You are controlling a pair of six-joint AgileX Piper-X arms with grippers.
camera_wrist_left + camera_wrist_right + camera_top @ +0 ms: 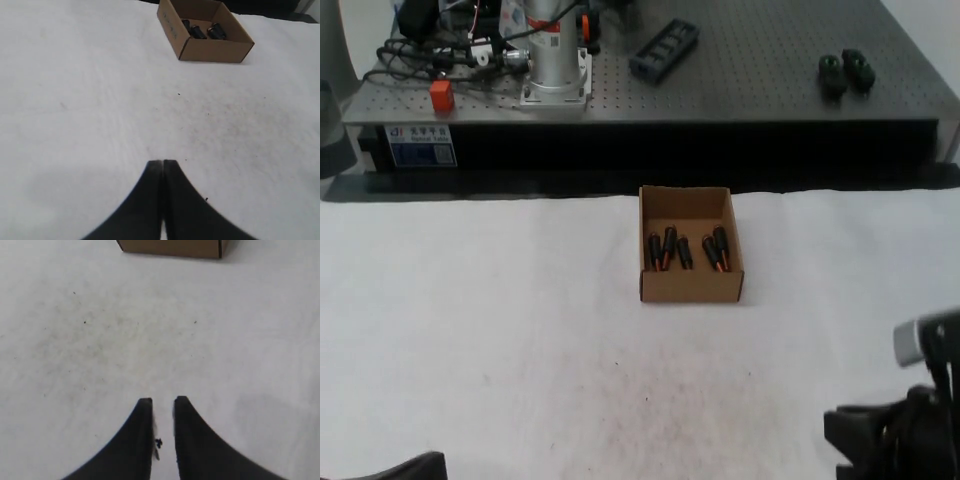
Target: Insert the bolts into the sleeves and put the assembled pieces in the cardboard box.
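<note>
Assembled pcs (pixel 686 250) in box (pixel 690 285), likely stiff, light; grip mid-shaft. Left tool (pixel 163 161) closed empty, right tool (pixel 163 400) slightly parted.

We see bright, even light washing the white cloth (pixel 520 350) nearly flat. The cardboard box (pixel 688 284) casts only a faint shadow; at twelve o'clock from it the bench front (pixel 620 150) lies dark.

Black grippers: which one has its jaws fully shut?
The left black gripper: its jaws touch, while the right black gripper shows a narrow gap.
</note>
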